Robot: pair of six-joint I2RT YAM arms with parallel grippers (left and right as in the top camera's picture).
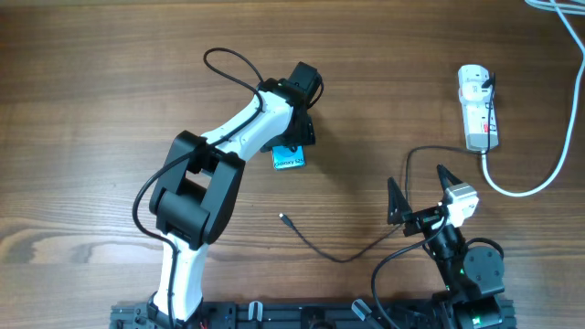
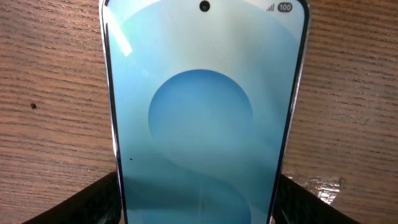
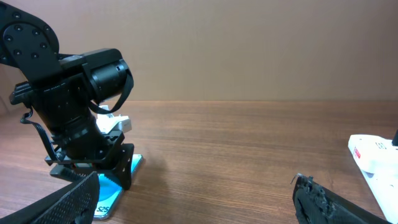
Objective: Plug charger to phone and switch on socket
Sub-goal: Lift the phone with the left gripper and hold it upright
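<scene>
The phone (image 1: 289, 159), with a cyan-blue screen, lies on the wooden table. It fills the left wrist view (image 2: 205, 112). My left gripper (image 1: 294, 139) is over it, with a black finger against each long edge. It also shows in the right wrist view (image 3: 121, 180). The charger's thin dark cable (image 1: 343, 258) has its metal tip (image 1: 282, 217) free on the table below the phone. It runs right and up to the white socket (image 1: 477, 107). My right gripper (image 1: 420, 194) is open and empty beside the cable, fingers wide apart (image 3: 194, 186).
The socket's thick white cord (image 1: 539, 187) loops right and up off the far right edge. The socket's end shows at the right of the right wrist view (image 3: 373, 155). The left arm (image 1: 196, 196) crosses the table's left middle.
</scene>
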